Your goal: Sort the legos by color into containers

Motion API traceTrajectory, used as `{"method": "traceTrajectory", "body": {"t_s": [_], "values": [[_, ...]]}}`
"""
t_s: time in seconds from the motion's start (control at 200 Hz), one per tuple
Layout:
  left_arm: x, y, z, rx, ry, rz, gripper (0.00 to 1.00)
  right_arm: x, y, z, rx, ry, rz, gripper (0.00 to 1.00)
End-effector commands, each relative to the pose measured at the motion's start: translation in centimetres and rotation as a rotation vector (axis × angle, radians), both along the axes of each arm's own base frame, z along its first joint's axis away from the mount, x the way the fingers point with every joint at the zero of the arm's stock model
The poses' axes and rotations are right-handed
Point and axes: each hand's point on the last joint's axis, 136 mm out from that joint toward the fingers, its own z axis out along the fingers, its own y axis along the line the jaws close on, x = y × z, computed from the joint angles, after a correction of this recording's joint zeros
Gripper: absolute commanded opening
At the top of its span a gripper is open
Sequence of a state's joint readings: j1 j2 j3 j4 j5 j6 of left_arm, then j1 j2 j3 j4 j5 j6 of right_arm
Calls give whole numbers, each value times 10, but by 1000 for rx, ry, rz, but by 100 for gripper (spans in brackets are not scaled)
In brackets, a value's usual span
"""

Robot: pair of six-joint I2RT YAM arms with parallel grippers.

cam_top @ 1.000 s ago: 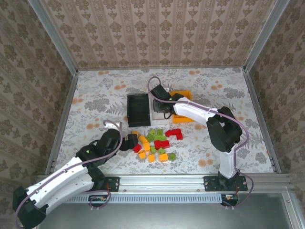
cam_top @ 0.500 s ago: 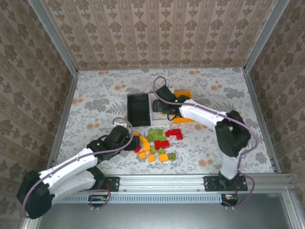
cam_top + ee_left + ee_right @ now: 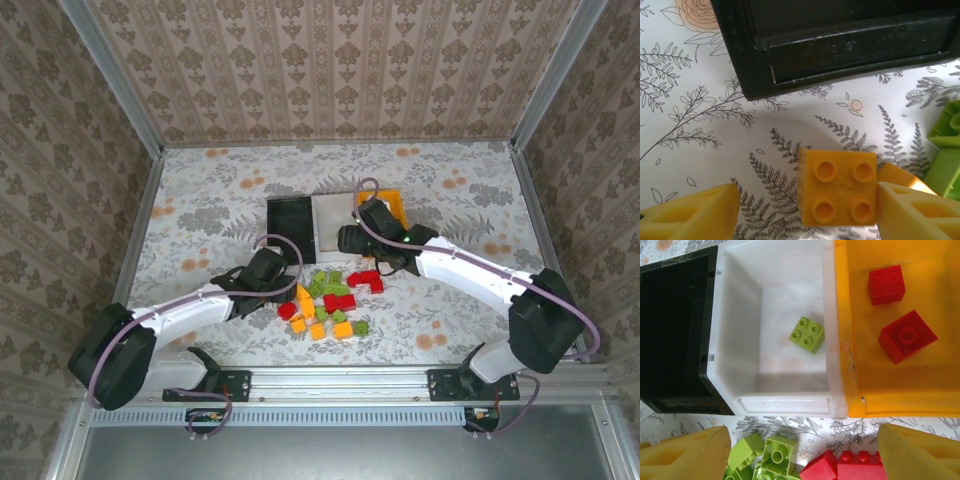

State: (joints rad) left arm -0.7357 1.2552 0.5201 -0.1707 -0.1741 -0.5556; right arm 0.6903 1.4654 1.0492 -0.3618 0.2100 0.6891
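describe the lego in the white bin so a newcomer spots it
Three bins stand in a row: black bin, white bin in the middle, orange bin. On the white bin's floor lies one light green four-stud brick. It is alone there; the orange bin holds two red bricks.

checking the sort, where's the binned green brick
Right wrist view: the green brick lies alone in the white bin, between the black bin and orange bin.

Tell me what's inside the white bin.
One light green four-stud plastic brick lies in the white rectangular plastic bin; nothing else shows. From above, the right arm covers part of it.
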Motion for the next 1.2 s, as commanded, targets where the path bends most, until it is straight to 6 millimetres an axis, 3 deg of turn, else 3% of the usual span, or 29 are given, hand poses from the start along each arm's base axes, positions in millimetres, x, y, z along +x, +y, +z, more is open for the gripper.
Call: {"method": "traceTrajectory", "body": {"t_s": [0.0, 0.35, 0.44, 0.6, 0.68, 0.74, 0.91, 1.03, 1.105, 1.195], "values": [[18, -5, 10, -1, -59, -1, 68, -5, -4, 14, 43, -37, -17, 78], [14, -6, 11, -32, -52, 5, 36, -17, -23, 26, 40, -81, -47, 79], [3, -9, 32, -81, -83, -5, 32, -21, -28, 27, 41, -87, -55, 79], [-1, -17, 85, -189, -150, -18, 35, -28, -36, 21, 39, -82, -63, 79], [14, -26, 107, -215, -168, -20, 35, -33, -40, 14, 32, -68, -67, 79], [30, -32, 109, -211, -153, -9, 34, -35, -42, 10, 28, -60, -68, 79], [83, -44, 101, -200, -130, 34, 33, -46, -49, 1, 13, -38, -59, 79], [111, -42, 83, -160, -80, 87, 34, -56, -54, -6, 1, -14, -46, 79], [120, -40, 78, -139, -74, 110, 41, -62, -59, -13, -8, -2, -46, 80], [124, -42, 83, -140, -81, 111, 56, -69, -65, -17, -9, 3, -51, 80]]}}
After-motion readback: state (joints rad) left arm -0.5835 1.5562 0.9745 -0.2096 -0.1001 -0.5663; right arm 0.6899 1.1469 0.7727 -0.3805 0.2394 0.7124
